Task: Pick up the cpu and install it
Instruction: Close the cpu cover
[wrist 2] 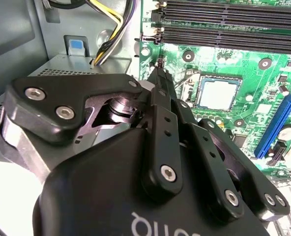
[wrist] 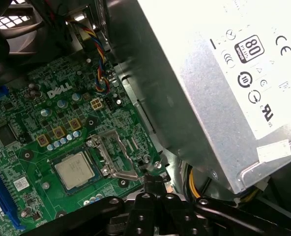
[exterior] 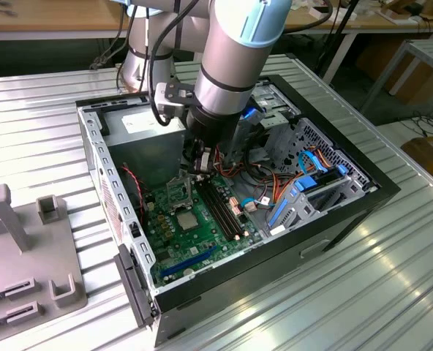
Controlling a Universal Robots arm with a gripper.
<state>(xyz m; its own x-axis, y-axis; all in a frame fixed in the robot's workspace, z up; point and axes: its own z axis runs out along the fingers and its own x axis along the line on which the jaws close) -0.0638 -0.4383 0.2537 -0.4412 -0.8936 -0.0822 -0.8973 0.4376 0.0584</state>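
Presently the cpu (wrist 2: pixel 218 94) sits flat in its socket on the green motherboard (exterior: pixel 194 238), inside the open computer case (exterior: pixel 348 208) that lies on its side on the ribbed metal table (exterior: pixel 363 292). In the exterior view the chip (exterior: pixel 185 217) appears as a small silver square just below centre of the frame, with the retention frame (exterior: pixel 178 191) standing hinged open directly above it.

The gripper (wrist 2: pixel 160 66) has its fingers closed together, tips meeting, with nothing held between them. In the second wrist view the fingertips reach to just left of centre in the upper half of the frame, beside the edge of the socket area; the cpu lies to the right of the tips, close by but apart from them. In the first wrist view the cpu (wrist: pixel 76 169) lies at lower left of the frame, the metal retention frame (wrist: pixel 113 157) beside it towards centre, and the gripper (wrist: pixel 155 184) at the bottom edge, just past the frame's free end. No contact between gripper and cpu is visible.

The grey power supply (wrist: pixel 209 83) fills the upper right of the first wrist view. The memory slots (wrist 2: pixel 224 24) run along the top of the second wrist view. A grey fixture block (exterior: pixel 26 256) stands on the table at lower left of the exterior view.
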